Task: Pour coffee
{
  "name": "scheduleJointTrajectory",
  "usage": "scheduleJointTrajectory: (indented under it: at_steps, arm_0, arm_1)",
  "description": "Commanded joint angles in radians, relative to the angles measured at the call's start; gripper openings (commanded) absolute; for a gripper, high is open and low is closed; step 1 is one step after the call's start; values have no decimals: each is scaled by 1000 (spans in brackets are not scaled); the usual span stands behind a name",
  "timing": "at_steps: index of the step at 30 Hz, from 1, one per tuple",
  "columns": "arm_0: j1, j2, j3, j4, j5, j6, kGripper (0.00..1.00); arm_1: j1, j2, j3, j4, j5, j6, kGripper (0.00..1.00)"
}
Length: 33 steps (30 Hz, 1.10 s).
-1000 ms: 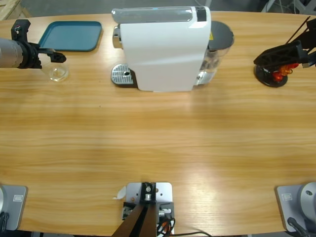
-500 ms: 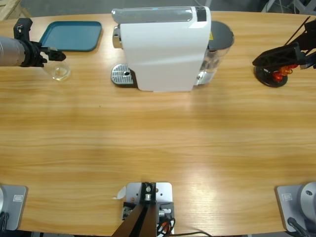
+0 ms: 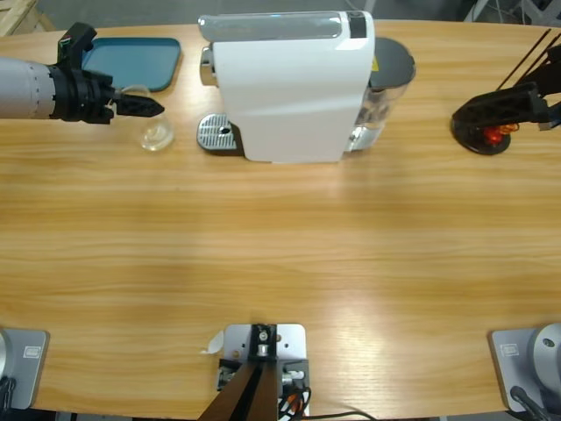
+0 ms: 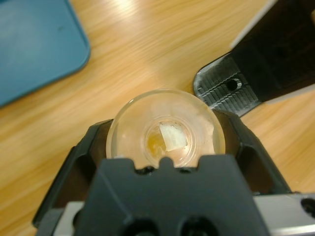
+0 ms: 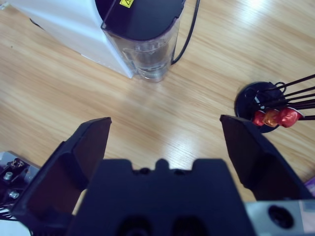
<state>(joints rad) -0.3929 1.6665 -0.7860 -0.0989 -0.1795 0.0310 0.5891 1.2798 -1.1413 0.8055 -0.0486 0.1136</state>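
A clear glass cup [image 3: 156,133] sits between the jaws of my left gripper [image 3: 147,108], which is shut on it. In the left wrist view I look down into the glass [image 4: 147,113], held by the left gripper [image 4: 166,135]; only a pale tan glint shows at its bottom. The coffee is out of view. The cup is just left of the metal drip tray [image 3: 217,133] [image 4: 226,91] of the white coffee machine [image 3: 289,88]. My right gripper [image 3: 460,110] [image 5: 165,128] hangs open and holds nothing, at the far right of the table.
A teal tray [image 3: 123,61] [image 4: 34,44] lies behind the left arm. The machine's water tank [image 3: 390,79] [image 5: 142,39] stands at its right side. A black stand with red-orange capsules [image 3: 482,136] [image 5: 268,117] sits under the right gripper.
My left gripper has carried the glass cup rightward, from beside the teal tray to close by the drip tray. The right gripper has barely shifted.
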Motion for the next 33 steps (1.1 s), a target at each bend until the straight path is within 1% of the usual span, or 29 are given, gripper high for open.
scheduleJointTrajectory:
  at_steps: [1,6,19,33]
  arm_0:
    - [-69,-3,-56,23,-18,53,139]
    - [-101,48,-94,18,-18,70,138]
    - [-156,159,-87,-64,-46,79,140]
    - [-175,193,-126,-74,-44,101,140]
  arm_1:
    - [-18,-42,47,-5,10,12,1000]
    - [-33,-62,61,-2,9,7,1000]
    - [-55,-121,90,34,9,-11,1000]
    - [-62,-128,92,40,4,-16,1000]
